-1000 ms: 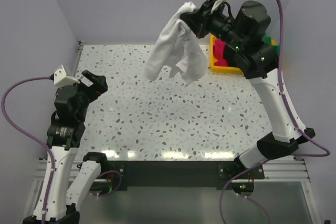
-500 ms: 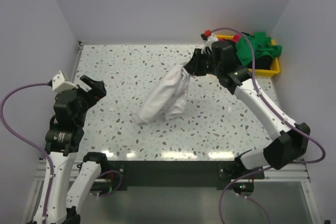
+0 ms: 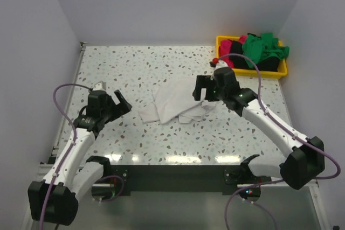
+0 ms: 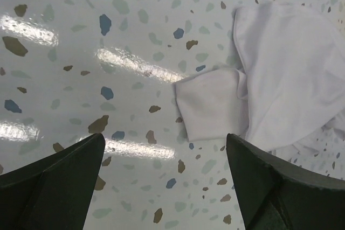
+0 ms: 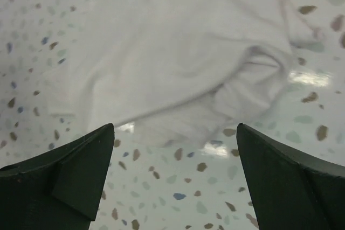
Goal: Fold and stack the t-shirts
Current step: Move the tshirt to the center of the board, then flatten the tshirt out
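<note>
A large white t-shirt [image 3: 175,106] lies crumpled on the speckled table near its middle. My right gripper [image 3: 199,93] stands open just right of the heap, with nothing between its fingers; in the right wrist view the white t-shirt [image 5: 178,52] spreads just beyond the right gripper [image 5: 175,127]. My left gripper [image 3: 123,104] is open and empty a short way left of the cloth. In the left wrist view a sleeve corner of the white t-shirt [image 4: 215,103] lies ahead of the left gripper [image 4: 165,138]. Green [image 3: 264,47], magenta-pink [image 3: 226,47] and black [image 3: 237,60] t-shirts are piled in the bin.
A yellow plastic bin [image 3: 250,72] sits at the table's back right corner. Grey walls close in the table on the left, back and right. A metal rail runs along the table's left side.
The right arm swung the white t-shirt down from high in the air onto the table, then opened and let it go. The left arm came down and right toward the cloth.
</note>
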Robot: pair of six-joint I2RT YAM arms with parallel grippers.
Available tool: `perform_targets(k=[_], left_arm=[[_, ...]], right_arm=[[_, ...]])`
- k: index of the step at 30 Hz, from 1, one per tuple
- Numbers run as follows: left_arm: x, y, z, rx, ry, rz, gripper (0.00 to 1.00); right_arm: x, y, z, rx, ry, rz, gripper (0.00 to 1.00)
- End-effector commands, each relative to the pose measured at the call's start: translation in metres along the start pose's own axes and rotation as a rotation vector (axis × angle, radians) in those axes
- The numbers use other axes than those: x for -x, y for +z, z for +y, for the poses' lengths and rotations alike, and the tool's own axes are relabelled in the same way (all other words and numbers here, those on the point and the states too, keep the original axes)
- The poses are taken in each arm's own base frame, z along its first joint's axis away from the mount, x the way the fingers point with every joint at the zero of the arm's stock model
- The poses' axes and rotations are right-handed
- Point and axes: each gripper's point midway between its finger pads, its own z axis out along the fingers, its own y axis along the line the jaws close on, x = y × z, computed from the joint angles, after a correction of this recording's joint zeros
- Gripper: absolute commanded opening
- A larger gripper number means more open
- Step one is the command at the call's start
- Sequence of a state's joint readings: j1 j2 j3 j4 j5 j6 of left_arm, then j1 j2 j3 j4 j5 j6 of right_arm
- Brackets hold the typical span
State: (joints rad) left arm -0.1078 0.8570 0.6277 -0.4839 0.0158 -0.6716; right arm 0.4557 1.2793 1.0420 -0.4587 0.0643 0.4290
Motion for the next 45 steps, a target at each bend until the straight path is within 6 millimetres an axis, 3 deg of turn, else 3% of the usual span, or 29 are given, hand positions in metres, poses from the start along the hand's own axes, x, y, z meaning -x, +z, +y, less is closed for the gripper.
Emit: perform_targets(k=[1, 2, 3, 5, 9, 15, 17, 21, 26, 27, 29, 30, 32, 33, 35, 39, 40, 45], left_arm=[[-0.012, 0.011, -0.037, -0.144, 0.037, 0.028, 1.00], [-0.017, 0.013, -0.039, -0.136, 0.041, 0.040, 1.00], [-0.020, 0.017, -0.038, -0.108, 0.050, 0.043, 1.00], [-0.030, 0.021, -0.043, -0.106, 0.068, 0.071, 1.00], [-0.030, 0.025, -0.036, -0.067, 0.064, 0.064, 1.00], [-0.033, 0.026, -0.028, -0.044, 0.051, 0.053, 1.00], [-0.035, 0.028, -0.024, -0.028, 0.047, 0.055, 1.00], [-0.038, 0.029, -0.022, -0.021, 0.048, 0.062, 1.00], [-0.038, 0.031, -0.025, -0.042, 0.044, 0.059, 1.00], [-0.040, 0.032, -0.026, -0.046, 0.041, 0.065, 1.00], [-0.043, 0.034, -0.029, -0.064, 0.034, 0.076, 1.00], [-0.044, 0.035, -0.029, -0.068, 0.034, 0.081, 1.00], [-0.047, 0.038, -0.031, -0.087, 0.031, 0.084, 1.00], [-0.047, 0.040, -0.032, -0.089, 0.032, 0.082, 1.00], [-0.053, 0.043, -0.036, -0.110, 0.043, 0.110, 1.00], [-0.060, 0.049, -0.036, -0.099, 0.062, 0.140, 1.00], [-0.062, 0.050, -0.036, -0.100, 0.068, 0.146, 1.00], [-0.072, 0.054, -0.047, -0.143, 0.084, 0.173, 1.00]], right_arm=[[-0.025, -0.001, 0.058, 0.122, -0.128, 0.001, 0.99], [-0.038, 0.008, 0.067, 0.128, -0.142, 0.036, 0.99], [-0.051, 0.007, 0.092, 0.173, -0.187, 0.050, 0.99], [-0.076, 0.017, 0.121, 0.173, -0.255, 0.079, 0.99], [-0.111, 0.038, 0.149, 0.123, -0.286, 0.116, 0.99], [-0.135, 0.059, 0.179, 0.098, -0.290, 0.082, 0.88], [-0.145, 0.070, 0.183, 0.083, -0.284, 0.082, 0.81], [-0.146, 0.089, 0.170, -0.012, -0.240, 0.036, 0.63], [-0.139, 0.105, 0.151, -0.119, -0.230, -0.062, 0.55], [-0.141, 0.106, 0.153, -0.112, -0.222, -0.066, 0.41], [-0.140, 0.108, 0.154, -0.096, -0.211, -0.083, 0.31], [-0.139, 0.106, 0.156, -0.087, -0.209, -0.086, 0.20], [-0.139, 0.105, 0.156, -0.068, -0.231, -0.087, 0.11], [-0.133, 0.099, 0.157, -0.058, -0.238, -0.095, 0.00], [-0.129, 0.089, 0.154, -0.058, -0.263, -0.087, 0.00], [-0.099, 0.048, 0.146, -0.065, -0.341, -0.102, 0.00], [-0.082, 0.029, 0.148, -0.044, -0.335, -0.133, 0.00], [-0.057, -0.018, 0.122, -0.064, -0.375, -0.124, 0.00]])
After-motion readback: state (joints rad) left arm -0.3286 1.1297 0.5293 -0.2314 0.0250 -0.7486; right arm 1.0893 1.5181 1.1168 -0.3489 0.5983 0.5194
